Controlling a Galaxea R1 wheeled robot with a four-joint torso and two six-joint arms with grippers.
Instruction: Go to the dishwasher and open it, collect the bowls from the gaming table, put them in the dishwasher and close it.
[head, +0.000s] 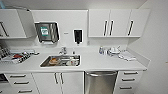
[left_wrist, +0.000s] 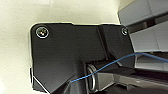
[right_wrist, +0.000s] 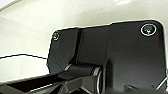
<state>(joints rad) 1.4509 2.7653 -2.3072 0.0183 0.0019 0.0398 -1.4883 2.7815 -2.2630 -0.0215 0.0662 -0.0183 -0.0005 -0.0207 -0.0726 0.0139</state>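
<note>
Steel dishwasher (head: 100, 82) shut under counter (head: 105, 63)

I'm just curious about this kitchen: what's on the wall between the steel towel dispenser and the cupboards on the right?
In the head view, a small dark soap dispenser hangs between the towel dispenser and the cupboards.

dishwasher (head: 100, 82) — brushed steel | cabinets (head: 118, 22) — white, dark handles | counter (head: 100, 63) white

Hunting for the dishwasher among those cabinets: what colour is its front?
Brushed steel grey, dishwasher door shut, clearest in the head view.
</note>
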